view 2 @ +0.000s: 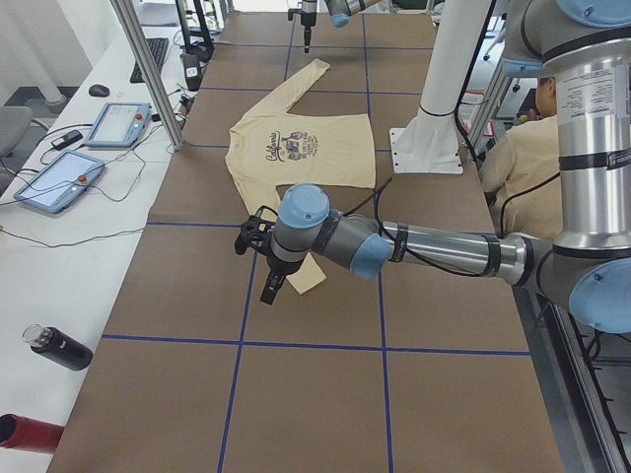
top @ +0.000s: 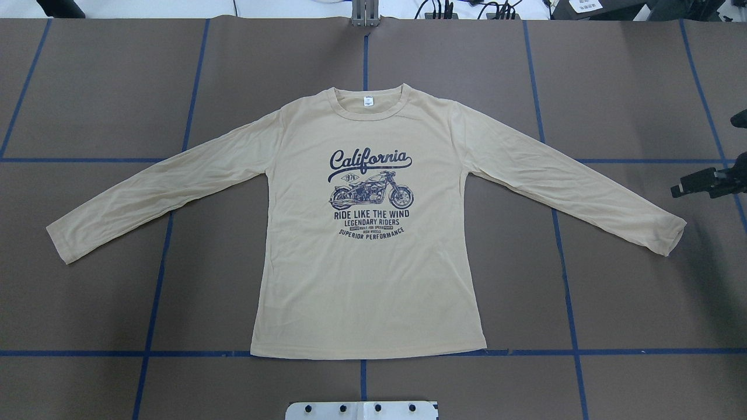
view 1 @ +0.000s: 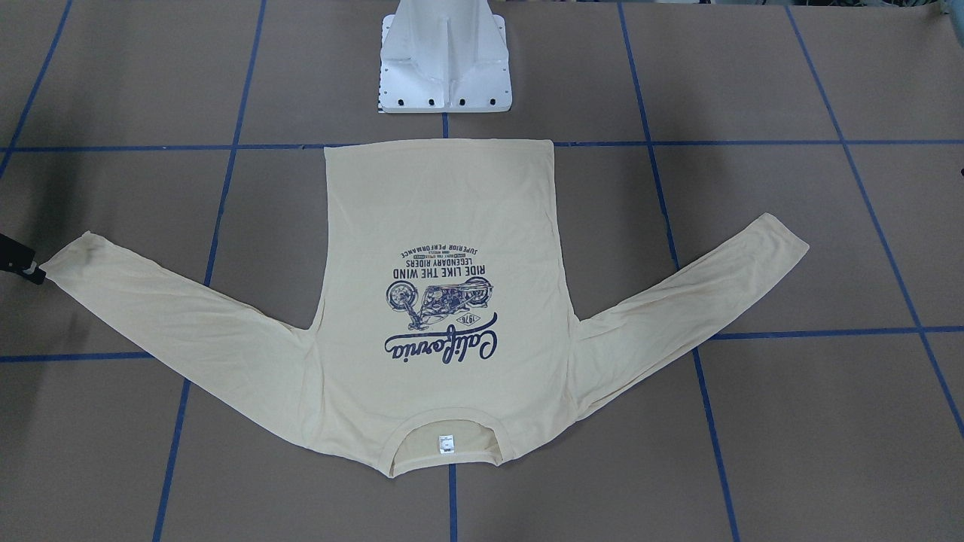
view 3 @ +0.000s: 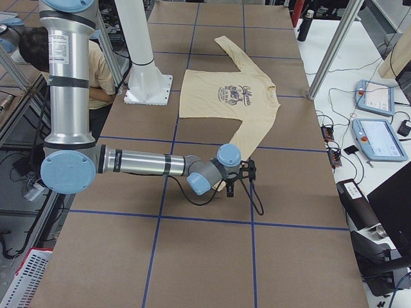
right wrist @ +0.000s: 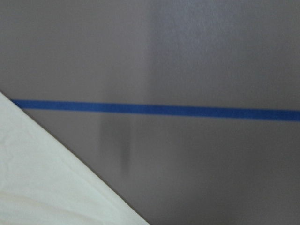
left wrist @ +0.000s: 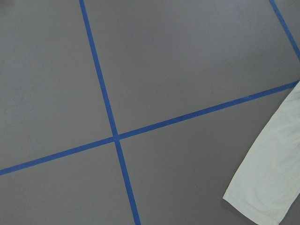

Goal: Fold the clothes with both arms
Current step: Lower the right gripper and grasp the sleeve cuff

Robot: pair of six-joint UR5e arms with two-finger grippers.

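Note:
The cream long-sleeved T-shirt (top: 373, 280) lies flat and face up on the brown table, its "California" motorcycle print showing and both sleeves spread out. Its collar points away from the robot base. My right gripper (top: 680, 188) hovers just beyond the right sleeve cuff (top: 665, 233); it also shows at the edge of the front-facing view (view 1: 34, 272). It is open. My left gripper (view 2: 264, 281) shows only in the exterior left view, above the left sleeve cuff (left wrist: 267, 187); it is open. Neither wrist view shows fingers.
The white pedestal base (view 1: 444, 68) stands just behind the shirt's hem. Blue tape lines (top: 154, 291) grid the table. Teach pendants (view 2: 59, 177) and a dark bottle (view 2: 59, 347) lie on the side bench. A seated person (view 2: 523, 168) is behind the robot.

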